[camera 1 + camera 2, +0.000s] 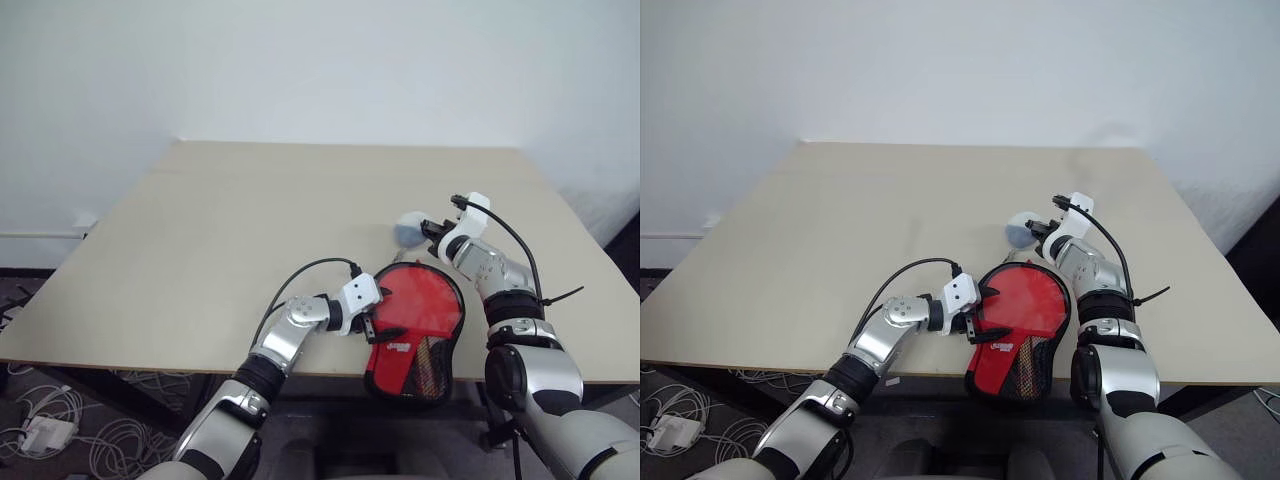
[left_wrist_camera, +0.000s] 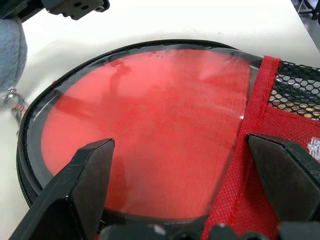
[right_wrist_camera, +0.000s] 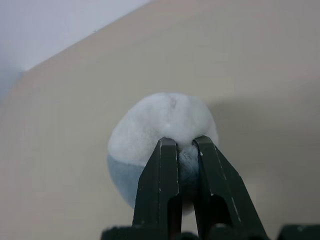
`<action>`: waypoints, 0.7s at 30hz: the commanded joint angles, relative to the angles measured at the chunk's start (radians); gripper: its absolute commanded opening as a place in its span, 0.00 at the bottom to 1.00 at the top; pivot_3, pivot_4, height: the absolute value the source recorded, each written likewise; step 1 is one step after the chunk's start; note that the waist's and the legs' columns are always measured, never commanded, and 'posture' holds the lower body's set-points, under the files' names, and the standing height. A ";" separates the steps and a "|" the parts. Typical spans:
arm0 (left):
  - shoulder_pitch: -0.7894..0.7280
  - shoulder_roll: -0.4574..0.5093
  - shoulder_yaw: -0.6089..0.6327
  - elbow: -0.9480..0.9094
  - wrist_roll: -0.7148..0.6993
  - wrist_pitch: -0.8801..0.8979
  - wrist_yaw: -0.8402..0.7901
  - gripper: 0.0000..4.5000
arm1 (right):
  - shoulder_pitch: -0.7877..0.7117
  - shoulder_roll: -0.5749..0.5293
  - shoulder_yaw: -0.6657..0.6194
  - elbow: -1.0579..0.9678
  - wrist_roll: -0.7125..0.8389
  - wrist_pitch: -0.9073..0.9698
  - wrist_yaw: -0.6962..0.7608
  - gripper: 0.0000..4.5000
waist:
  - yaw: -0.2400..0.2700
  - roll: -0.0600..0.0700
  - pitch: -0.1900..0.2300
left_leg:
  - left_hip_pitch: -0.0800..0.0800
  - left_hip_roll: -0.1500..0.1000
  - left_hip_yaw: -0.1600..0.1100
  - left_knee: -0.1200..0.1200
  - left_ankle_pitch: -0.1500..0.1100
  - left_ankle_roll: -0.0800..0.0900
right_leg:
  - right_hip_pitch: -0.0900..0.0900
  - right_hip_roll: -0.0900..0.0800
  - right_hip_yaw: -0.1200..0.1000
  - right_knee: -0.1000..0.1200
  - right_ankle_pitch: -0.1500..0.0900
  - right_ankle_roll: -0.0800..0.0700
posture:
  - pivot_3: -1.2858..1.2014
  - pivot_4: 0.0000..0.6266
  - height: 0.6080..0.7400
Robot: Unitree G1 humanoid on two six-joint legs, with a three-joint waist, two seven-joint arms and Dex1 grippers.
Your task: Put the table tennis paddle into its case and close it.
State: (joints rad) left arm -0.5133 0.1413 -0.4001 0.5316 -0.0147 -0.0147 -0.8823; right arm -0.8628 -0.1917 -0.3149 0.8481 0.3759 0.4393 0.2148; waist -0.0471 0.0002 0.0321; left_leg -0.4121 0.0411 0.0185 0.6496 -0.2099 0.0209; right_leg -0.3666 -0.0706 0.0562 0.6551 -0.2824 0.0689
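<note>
Your left claw (image 2: 180,185) is spread over the cased paddle (image 2: 150,130); your right claw (image 3: 186,145) pinches the pompom (image 3: 160,130) just beyond the case (image 1: 415,335).

Glossy clear plastic case (image 2: 150,130) (red mesh panel), fuzzy pompom (image 3: 160,135), matt table (image 1: 250,230)

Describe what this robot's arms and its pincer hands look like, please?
Both arms are jointed silver-grey metal segments with black bands at the joints. Each wrist ends in a white block, and a thin black cable loops from it back along the arm. The left gripper and right gripper each have two black, wedge-shaped fingers. A black cable tie sticks out from the right forearm.
</note>
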 commanded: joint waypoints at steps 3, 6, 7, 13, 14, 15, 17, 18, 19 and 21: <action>-0.004 0.006 -0.019 0.130 0.078 0.034 0.059 1.00 | 0.001 -0.089 -0.039 -0.076 -0.005 -0.054 -0.017 0.00 | 0.000 0.000 0.000 | 0.000 -0.001 0.000 0.000 0.001 0.001 | 0.000 0.000 0.002 0.000 0.000 0.000 | 0.52 0.00 1.00; -0.008 -0.004 -0.019 0.141 0.080 0.031 0.065 1.00 | 0.071 -0.133 -0.053 -0.190 0.014 0.002 -0.011 0.00 | 0.003 0.000 0.000 | 0.000 -0.003 -0.002 0.000 0.001 0.002 | 0.002 0.000 0.002 -0.002 0.000 0.000 | 0.52 0.00 1.00; -0.007 -0.006 -0.019 0.141 0.081 0.030 0.065 1.00 | 0.105 -0.147 -0.059 -0.246 0.023 0.030 -0.009 0.00 | 0.003 0.000 0.000 | 0.000 -0.003 -0.002 0.000 0.001 0.002 | 0.002 0.000 0.003 -0.002 0.000 0.000 | 0.52 0.00 1.00; -0.004 -0.012 -0.026 0.145 0.085 0.027 0.059 1.00 | 0.354 -0.215 -0.139 -0.611 0.115 0.230 -0.027 0.00 | 0.004 0.001 0.000 | 0.000 -0.006 -0.003 -0.001 0.001 0.003 | 0.006 0.000 0.007 -0.005 -0.001 0.000 | 0.52 0.00 1.00; -0.006 -0.013 -0.026 0.147 0.085 0.028 0.058 1.00 | 0.397 -0.220 -0.159 -0.668 0.136 0.262 -0.033 0.00 | 0.003 0.001 0.000 | 0.000 -0.006 -0.004 -0.002 0.001 0.003 | 0.006 0.000 0.006 -0.006 -0.001 0.000 | 0.52 0.00 1.00; -0.008 -0.014 -0.026 0.149 0.085 0.028 0.057 1.00 | 0.431 -0.224 -0.174 -0.714 0.152 0.288 -0.038 0.00 | 0.003 0.001 0.000 | 0.001 -0.006 -0.005 -0.002 0.001 0.003 | 0.007 0.000 0.006 -0.009 -0.001 -0.001 | 0.52 0.00 1.00; -0.016 -0.015 -0.029 0.160 0.089 0.026 0.058 1.00 | 0.513 -0.234 -0.200 -0.810 0.177 0.336 -0.043 0.00 | 0.003 0.001 0.000 | 0.001 -0.007 -0.005 -0.003 0.002 0.003 | 0.008 0.000 0.007 -0.011 -0.002 -0.001 | 0.52 0.00 1.00; -0.020 -0.016 -0.030 0.166 0.091 0.024 0.057 1.00 | 0.558 -0.237 -0.219 -0.859 0.191 0.356 -0.045 0.00 | 0.004 0.001 0.000 | 0.001 -0.007 -0.004 -0.003 0.001 0.004 | 0.008 0.000 0.008 -0.012 -0.002 -0.001 | 0.52 0.00 1.00; -0.022 -0.016 -0.031 0.170 0.091 0.023 0.054 1.00 | 0.593 -0.238 -0.234 -0.899 0.205 0.373 -0.050 0.00 | 0.007 0.001 0.000 | 0.001 -0.008 -0.005 -0.004 0.001 0.004 | 0.009 0.000 0.008 -0.012 -0.002 -0.001 | 0.52 0.00 1.00; -0.028 -0.017 -0.034 0.179 0.090 0.021 0.051 1.00 | 0.661 -0.237 -0.269 -0.961 0.229 0.401 -0.058 0.00 | 0.009 0.000 0.000 | 0.001 -0.008 -0.004 -0.004 0.001 0.004 | 0.009 0.000 0.010 -0.013 -0.002 -0.001 | 0.52 0.00 1.00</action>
State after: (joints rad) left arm -0.5563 0.0987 -0.4114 0.6103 -0.0120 -0.0292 -0.8803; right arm -0.2074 -0.3956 -0.5187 -0.0308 0.5827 0.8309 0.1762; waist -0.0384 0.0007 0.0317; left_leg -0.4116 0.0325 0.0142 0.6457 -0.2096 0.0237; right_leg -0.3578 -0.0706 0.0662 0.6416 -0.2843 0.0683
